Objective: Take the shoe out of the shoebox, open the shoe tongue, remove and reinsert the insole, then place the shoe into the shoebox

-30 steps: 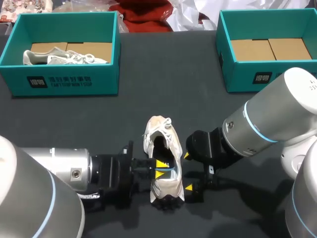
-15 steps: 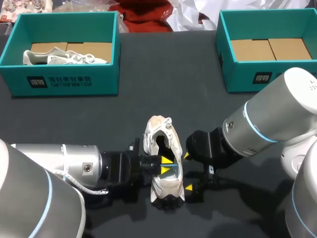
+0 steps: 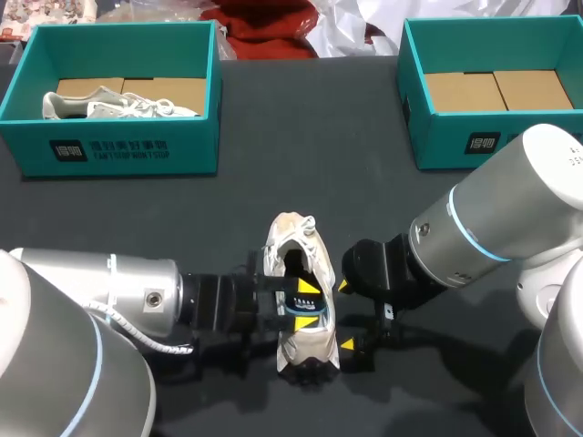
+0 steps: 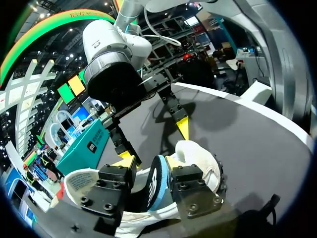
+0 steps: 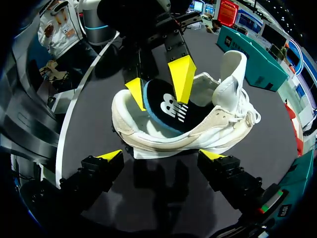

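Shoe [image 3: 306, 344] off-white w/ tan smudges. Insole [image 5: 171, 109] black, blue edge, white logo. Far-left shoebox [image 3: 118, 150] & far-right shoebox [image 3: 455, 146] teal, brown card floors. Spare shoe [image 3: 118, 105] pale grey-white. Table [image 3: 273, 182] black. My L gripper [image 3: 308, 303] & R gripper [image 3: 344, 314]: yellow tips, black bodies.

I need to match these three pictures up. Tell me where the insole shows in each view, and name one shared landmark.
Head view: insole sticks out of the white shoe, low in the middle, at the left gripper.
Left wrist view: insole edge-on between that gripper's fingers.
Right wrist view: insole in the shoe, ahead of the right gripper.
Landmark: the white shoe, in all three.
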Motion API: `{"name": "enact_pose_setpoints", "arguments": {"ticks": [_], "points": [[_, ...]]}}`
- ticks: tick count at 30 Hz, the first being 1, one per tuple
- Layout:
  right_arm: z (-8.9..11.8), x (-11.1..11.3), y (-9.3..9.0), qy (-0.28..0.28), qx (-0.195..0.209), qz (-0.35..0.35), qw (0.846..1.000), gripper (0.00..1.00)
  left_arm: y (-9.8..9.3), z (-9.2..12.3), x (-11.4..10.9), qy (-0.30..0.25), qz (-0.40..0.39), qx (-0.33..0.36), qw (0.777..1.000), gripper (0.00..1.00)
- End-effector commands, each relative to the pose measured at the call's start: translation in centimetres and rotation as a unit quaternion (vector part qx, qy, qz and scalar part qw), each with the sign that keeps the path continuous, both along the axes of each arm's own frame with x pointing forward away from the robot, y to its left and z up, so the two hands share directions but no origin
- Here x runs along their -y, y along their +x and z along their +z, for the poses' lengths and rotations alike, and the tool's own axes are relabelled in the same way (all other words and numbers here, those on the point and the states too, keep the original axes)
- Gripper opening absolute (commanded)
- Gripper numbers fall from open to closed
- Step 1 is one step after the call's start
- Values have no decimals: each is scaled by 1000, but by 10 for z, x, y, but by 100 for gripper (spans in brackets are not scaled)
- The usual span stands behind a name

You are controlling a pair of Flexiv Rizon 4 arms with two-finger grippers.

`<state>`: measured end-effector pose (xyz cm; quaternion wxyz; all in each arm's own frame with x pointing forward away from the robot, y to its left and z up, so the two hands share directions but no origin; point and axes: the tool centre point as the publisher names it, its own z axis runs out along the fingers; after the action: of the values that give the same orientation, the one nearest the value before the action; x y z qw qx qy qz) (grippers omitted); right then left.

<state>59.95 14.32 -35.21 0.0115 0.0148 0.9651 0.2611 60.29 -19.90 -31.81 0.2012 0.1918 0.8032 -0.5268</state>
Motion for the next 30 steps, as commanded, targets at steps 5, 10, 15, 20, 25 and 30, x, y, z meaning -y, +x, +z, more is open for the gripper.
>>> {"name": "enact_pose_setpoints", "arguments": {"ticks": [5, 10, 15, 20, 25, 30], "points": [[0, 1, -2, 1, 1, -1, 1000, 100, -2, -3, -8, 21, -1, -5, 1000, 0], [0, 1, -2, 1, 1, -1, 1000, 100, 6, -20, 0, 48, -2, -1, 999, 0], [0, 1, -2, 1, 1, -1, 1000, 100, 16, -34, 5, 71, 2, 0, 997, 0], [0, 1, -2, 1, 1, -1, 1000, 100, 22, -37, 0, 64, -4, -32, 997, 0], [0, 1, -2, 1, 1, -1, 1000, 100, 18, -23, -7, 44, -32, -59, 997, 26], [0, 1, -2, 1, 1, -1, 1000, 100, 17, -13, -12, 40, -63, -87, 993, 27]]}}
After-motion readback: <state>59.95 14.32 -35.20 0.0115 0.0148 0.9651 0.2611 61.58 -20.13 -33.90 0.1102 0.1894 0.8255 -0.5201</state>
